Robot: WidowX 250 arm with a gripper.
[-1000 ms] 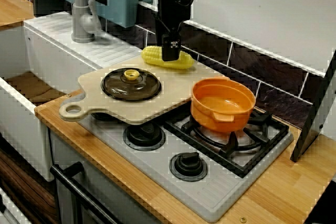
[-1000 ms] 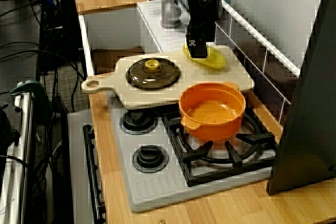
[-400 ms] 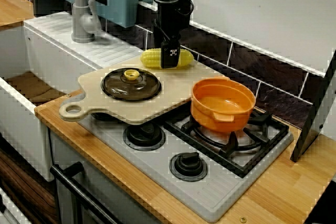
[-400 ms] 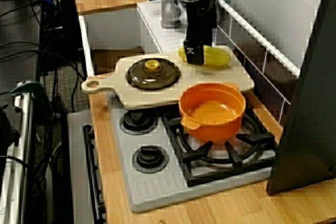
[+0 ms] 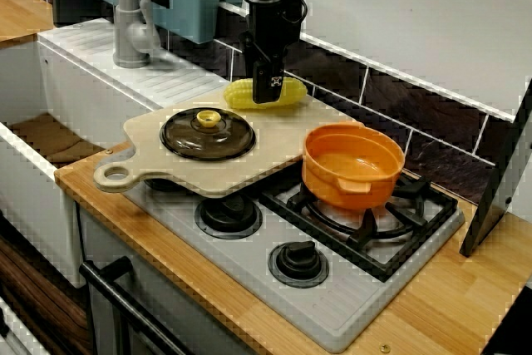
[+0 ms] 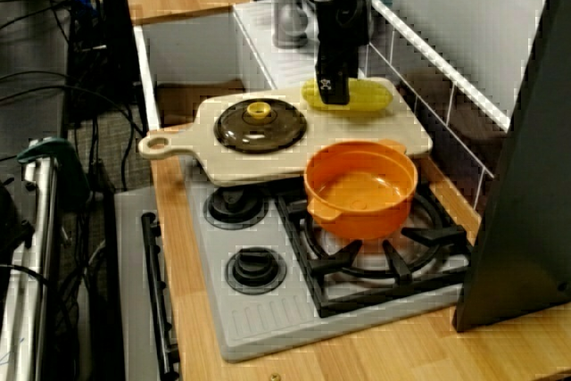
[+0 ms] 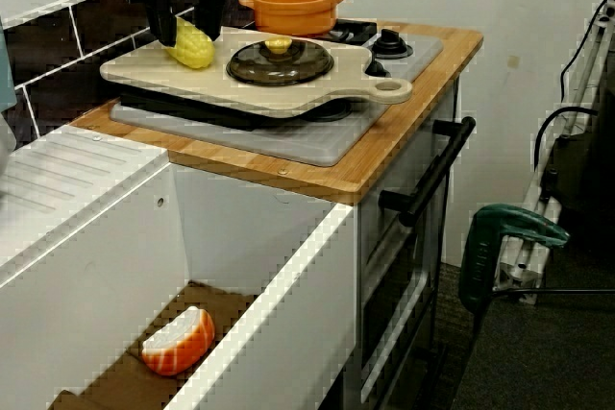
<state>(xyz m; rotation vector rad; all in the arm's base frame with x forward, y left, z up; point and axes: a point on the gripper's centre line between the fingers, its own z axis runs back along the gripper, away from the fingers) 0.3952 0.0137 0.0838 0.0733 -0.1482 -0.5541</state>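
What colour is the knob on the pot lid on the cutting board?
Yellow; the knob shows best in the view from the stove's front.

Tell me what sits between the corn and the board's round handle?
A dark brown lid with a yellow knob; the view from the side shows it.

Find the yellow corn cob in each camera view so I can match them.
View from the stove's front: yellow corn cob top centre, behind the dark brown pot lid.
High view from the stove's end: corn upper centre, right of the lid.
View from the sink end: corn upper left, left of the lid.
Shared landmark: that lid on the wooden board.
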